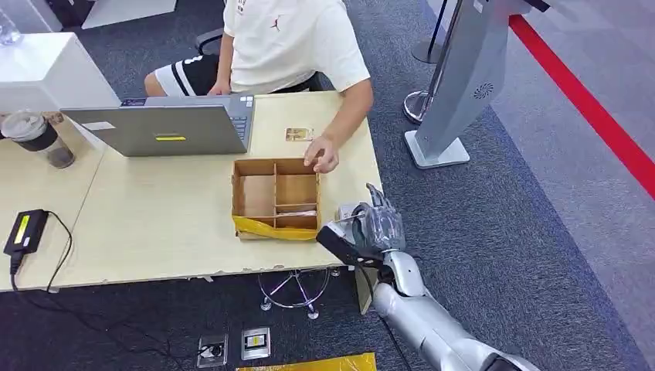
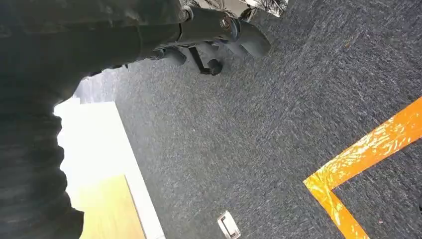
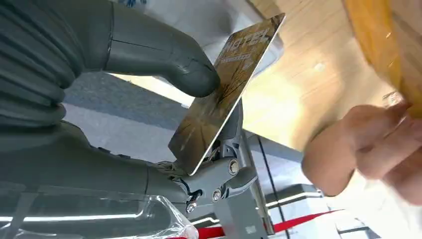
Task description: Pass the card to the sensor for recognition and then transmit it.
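Observation:
My right hand [image 1: 375, 228] hovers at the table's front right corner, just right of the cardboard box [image 1: 274, 226]. Its thumb [image 3: 189, 74] and fingers pinch a brown-gold hotel card [image 3: 219, 94], seen edge-on as a thin pale line in the head view. A second card [image 1: 297, 134] lies on the table behind the box. A person's hand [image 1: 323, 154] rests at the box's far right corner and appears blurred [image 3: 368, 144] in the right wrist view. My left hand [image 2: 224, 30] hangs over the carpet with nothing in it.
A person sits behind the table [image 1: 154, 224]. On it are a grey laptop [image 1: 170, 127], a lidded cup [image 1: 35, 137] and a black adapter [image 1: 25, 230]. A white kiosk stand [image 1: 456, 85] and a stanchion base [image 1: 417, 104] stand on the carpet to the right.

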